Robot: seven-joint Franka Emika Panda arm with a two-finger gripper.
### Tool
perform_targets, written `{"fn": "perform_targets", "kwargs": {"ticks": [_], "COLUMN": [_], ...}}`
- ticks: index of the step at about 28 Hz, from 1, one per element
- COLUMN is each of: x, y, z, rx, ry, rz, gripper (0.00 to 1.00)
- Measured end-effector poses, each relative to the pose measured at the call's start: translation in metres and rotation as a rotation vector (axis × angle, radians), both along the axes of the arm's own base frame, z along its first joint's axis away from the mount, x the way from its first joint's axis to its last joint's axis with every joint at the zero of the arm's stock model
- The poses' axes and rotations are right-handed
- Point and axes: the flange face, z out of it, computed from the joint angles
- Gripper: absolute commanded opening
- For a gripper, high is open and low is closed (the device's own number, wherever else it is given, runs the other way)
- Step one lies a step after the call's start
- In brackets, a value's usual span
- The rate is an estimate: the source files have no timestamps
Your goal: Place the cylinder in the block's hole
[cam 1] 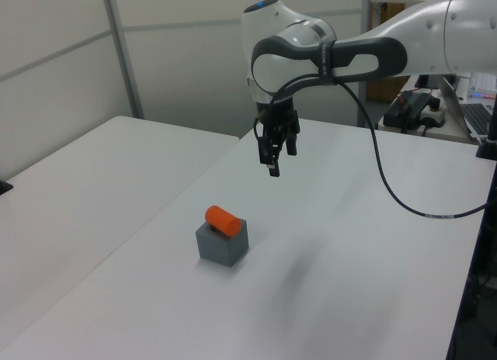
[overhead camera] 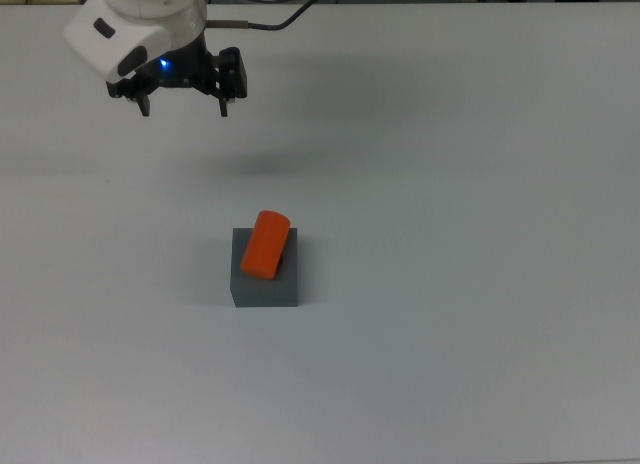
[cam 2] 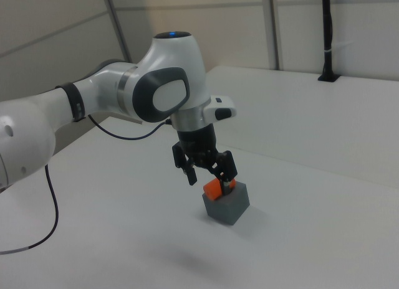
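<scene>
The orange-red cylinder (overhead camera: 266, 245) lies on its side across the top of the dark grey block (overhead camera: 265, 281), in the middle of the white table. The same cylinder (cam 1: 222, 219) and block (cam 1: 222, 244) show in the left view; in the right view the cylinder (cam 2: 214, 189) is partly hidden behind a finger, above the block (cam 2: 227, 203). My gripper (overhead camera: 185, 102) hangs open and empty, high above the table, toward the top view's upper left of the block. It appears as the gripper (cam 1: 274, 160) in the left view and the gripper (cam 2: 210, 174) in the right view.
A black cable (cam 1: 380, 181) runs from the arm's wrist across the table (overhead camera: 480, 284). A desk with equipment (cam 1: 423, 112) stands beyond the table at the left view's right. Wall panels close off the back.
</scene>
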Motion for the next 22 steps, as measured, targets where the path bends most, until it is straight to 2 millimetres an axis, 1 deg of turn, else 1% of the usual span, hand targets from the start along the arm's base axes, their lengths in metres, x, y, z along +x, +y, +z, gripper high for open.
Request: {"fn": "perform_targets", "kwargs": {"ticks": [6, 15, 22], "x": [0.002, 0.007, 0.007], "y": [0.002, 0.009, 0.007], "z": [-0.008, -0.025, -0.023], "rx": [0.0, 0.002, 0.001], "ry": [0.013, 0.041, 0.037], "rz": [0.005, 0.017, 0.014], "gripper": [1.0, 1.0, 1.0]}}
